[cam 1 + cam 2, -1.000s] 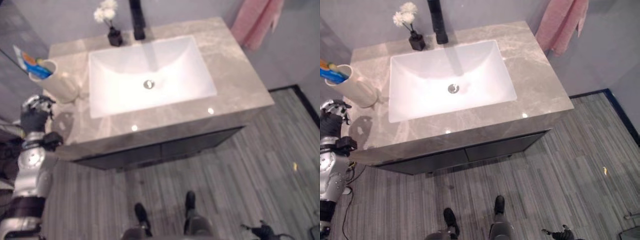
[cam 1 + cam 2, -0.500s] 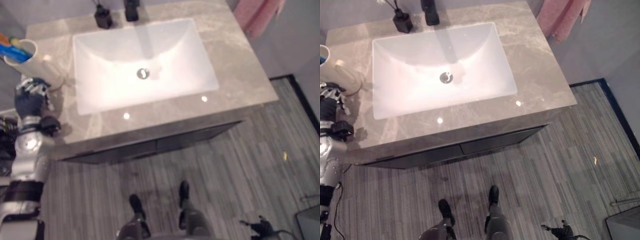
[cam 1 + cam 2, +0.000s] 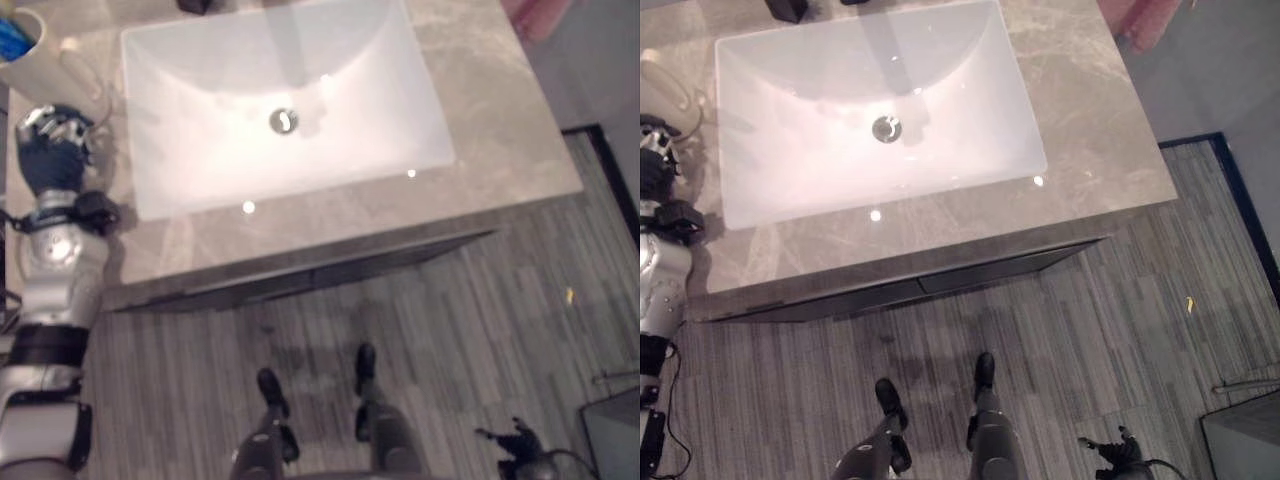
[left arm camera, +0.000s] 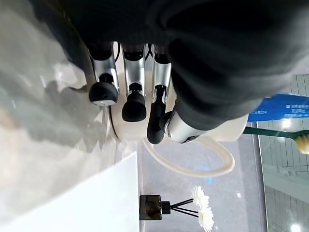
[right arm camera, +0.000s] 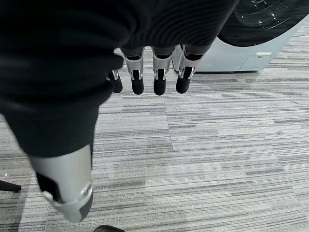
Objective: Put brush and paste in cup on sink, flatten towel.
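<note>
**Brush and paste in the cup; the towel waited**

We saw the robot's left hand (image 3: 52,160) hang over the counter (image 3: 480,130), just short of the cream cup (image 4: 145,126), its fingers (image 4: 134,102) loosely bent and holding nothing, the tips close to the cup's side; whether they touched it we could not tell. Beyond the hand, the cup held the blue paste tube (image 4: 282,107) and the green-handled brush (image 4: 280,131), so we judged the first step done. The pink towel (image 3: 1138,20) hung well off to the far right of that hand, past the white basin (image 3: 870,110), not yet flattened. The right hand (image 5: 145,77) hung over the striped floor (image 5: 217,145), fingers relaxed and empty. We judged the next move called for drawing the left hand clear without nudging the cup, which stood near the counter's left edge, then turning toward the towel. A small dark bottle with white flowers (image 4: 166,209) stood past the cup.
</note>
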